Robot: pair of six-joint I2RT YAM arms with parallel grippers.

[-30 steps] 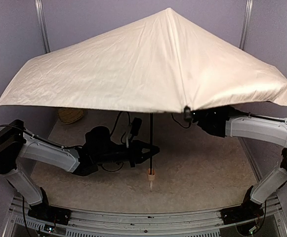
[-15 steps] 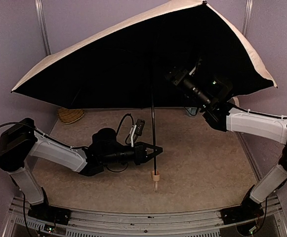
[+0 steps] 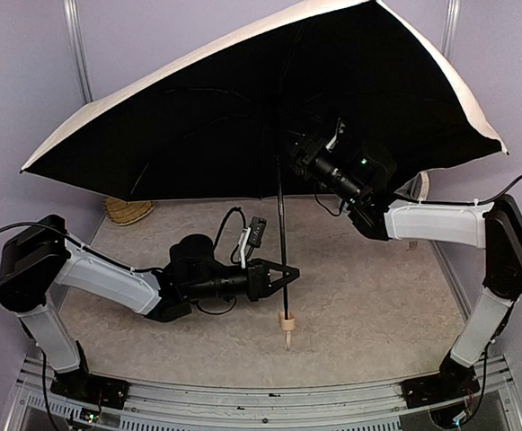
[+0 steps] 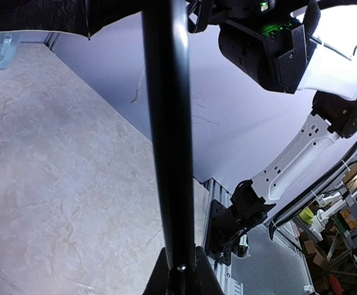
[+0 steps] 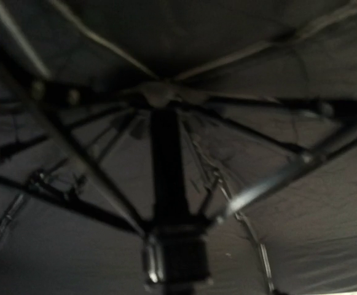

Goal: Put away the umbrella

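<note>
The umbrella (image 3: 225, 126) stands open over the table (image 3: 377, 296), its canopy tipped back so the dark underside faces forward. The left gripper (image 3: 283, 277) pinches the thin black shaft (image 3: 279, 224) low down, just above the tan handle (image 3: 287, 321), with one finger on each side. The right gripper (image 3: 304, 154) sits under the canopy just beside the upper shaft. Its fingers are spread.

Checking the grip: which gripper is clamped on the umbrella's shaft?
The left gripper, closed on the shaft above the handle; the right gripper sits up under the canopy.
</note>
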